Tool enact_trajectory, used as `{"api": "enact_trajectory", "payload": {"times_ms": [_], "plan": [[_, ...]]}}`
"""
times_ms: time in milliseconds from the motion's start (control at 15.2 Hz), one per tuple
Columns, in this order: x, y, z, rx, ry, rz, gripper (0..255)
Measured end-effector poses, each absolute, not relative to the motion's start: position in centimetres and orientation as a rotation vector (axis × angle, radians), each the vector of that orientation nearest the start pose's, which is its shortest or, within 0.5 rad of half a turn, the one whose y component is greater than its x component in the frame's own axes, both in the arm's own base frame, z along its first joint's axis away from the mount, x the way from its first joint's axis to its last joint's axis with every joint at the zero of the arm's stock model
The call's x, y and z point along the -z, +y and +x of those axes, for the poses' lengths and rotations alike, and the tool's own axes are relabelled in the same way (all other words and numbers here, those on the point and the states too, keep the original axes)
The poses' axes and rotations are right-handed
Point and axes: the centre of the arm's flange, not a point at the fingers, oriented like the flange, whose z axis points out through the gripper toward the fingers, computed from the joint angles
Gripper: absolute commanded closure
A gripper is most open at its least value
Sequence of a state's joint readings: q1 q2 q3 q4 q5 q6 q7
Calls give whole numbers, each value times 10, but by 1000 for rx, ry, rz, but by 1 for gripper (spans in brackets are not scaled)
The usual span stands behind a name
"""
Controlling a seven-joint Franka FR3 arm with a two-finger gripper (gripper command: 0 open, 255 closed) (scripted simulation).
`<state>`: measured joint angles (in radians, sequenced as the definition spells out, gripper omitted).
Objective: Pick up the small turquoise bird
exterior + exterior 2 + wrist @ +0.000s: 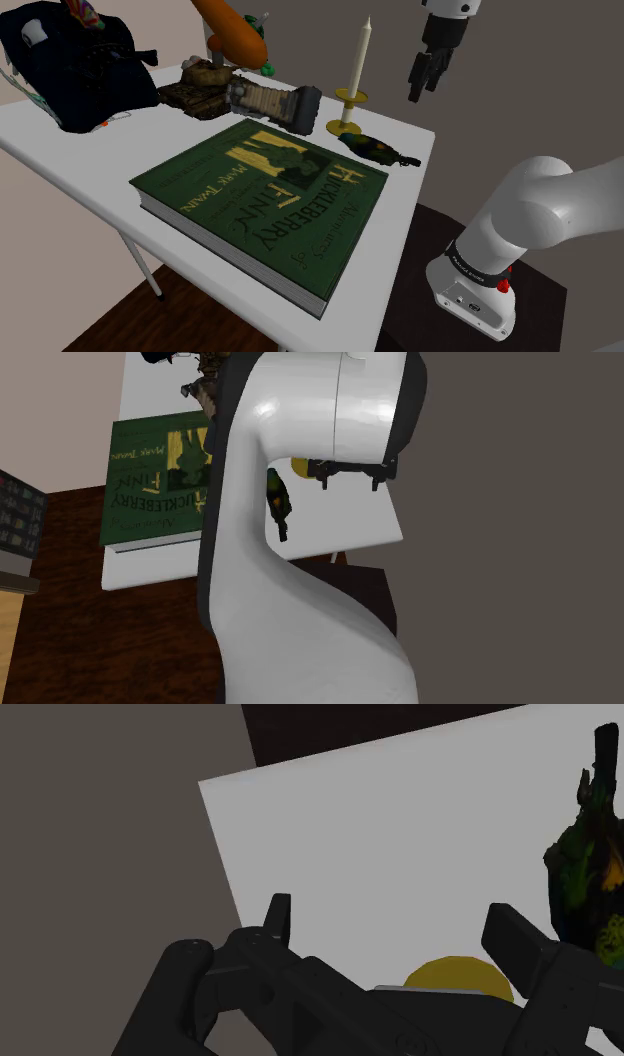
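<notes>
- White table (pixel 80 165) against a grey wall. On it are a large green book (pixel 265 200), a black bag (pixel 75 65), a brown tank-like model (pixel 200 95) and a tall candle (pixel 360 60) in a yellow holder. A mottled dark green object (pixel 372 146) lies just beside the holder.
- Gripper (pixel 422 88) hangs in the air over the table's corner, past the candle. Its fingers are spread wide with nothing between them. The wrist view looks down on bare tabletop and the holder's base.
- Target, as I judge it: the mottled dark green object just beside the candle holder.
- Step in hand: the approach. The gripper is above and a little to the side of the target.
- Technique:
  - Bring the hand over the target without crossing the candle, which looks easy to topple.
  - Descend vertically, clear of the candle.
  - Keep the fingers wide until they straddle the body, then close gently.
</notes>
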<state>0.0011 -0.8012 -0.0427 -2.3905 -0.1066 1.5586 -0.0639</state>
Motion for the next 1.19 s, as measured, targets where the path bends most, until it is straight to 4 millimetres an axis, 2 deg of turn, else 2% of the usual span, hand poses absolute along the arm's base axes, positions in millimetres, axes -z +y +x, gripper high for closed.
{"api": "enact_trajectory", "payload": {"times_ms": [198, 594, 858, 924, 1188], "plan": [[-571, -16, 300, -45, -135, -3202, 0], [-544, 48, 298, 5, -487, -3115, 0], [-526, 89, 288, 38, -717, -3032, 0], [-521, 96, 286, 42, -744, -3021, 0], [-502, 98, 282, 46, -771, -3009, 0]]}}
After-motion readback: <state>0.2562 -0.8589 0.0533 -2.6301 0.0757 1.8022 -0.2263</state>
